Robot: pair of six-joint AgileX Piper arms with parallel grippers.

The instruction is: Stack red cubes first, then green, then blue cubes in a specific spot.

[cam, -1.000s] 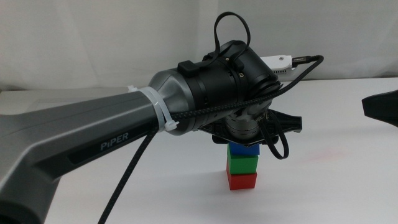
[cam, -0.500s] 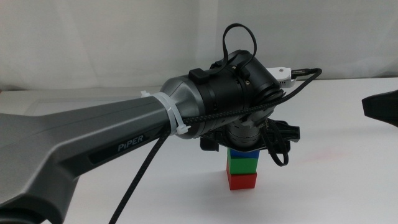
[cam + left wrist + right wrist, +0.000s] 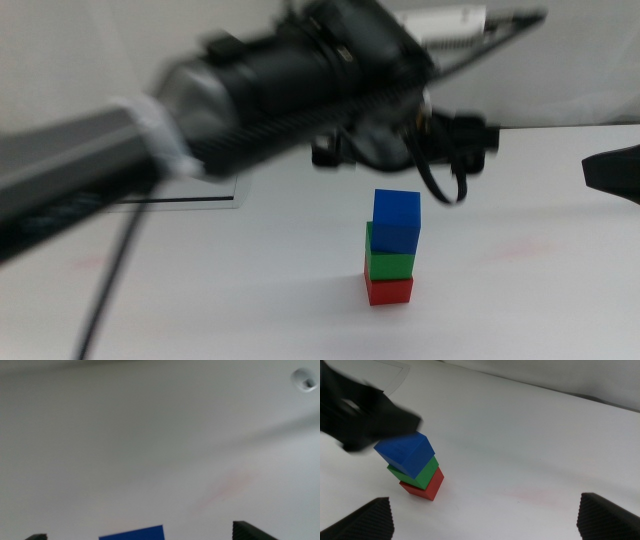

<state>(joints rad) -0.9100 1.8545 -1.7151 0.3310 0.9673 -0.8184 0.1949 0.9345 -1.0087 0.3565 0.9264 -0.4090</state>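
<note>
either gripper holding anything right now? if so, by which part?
Nothing is held. The left gripper is above the blue cube, jaws open and clear of it. The right gripper waits at the table's right side, open and empty.

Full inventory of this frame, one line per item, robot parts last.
Small matte red cube: one, red, bottom of the stack on the white tabletop.
Small matte green cube: one, green, on the red cube.
Small matte blue cube: one, blue, top of the stack, sitting slightly askew.
Grey-framed rectangular plate: one, behind the left arm, mostly hidden.
White tabletop: one, faint pink smudges.
Left gripper: above the stack, jaws open, clear of the blue cube.
Right gripper: at the right edge, jaws open, waiting.
</note>
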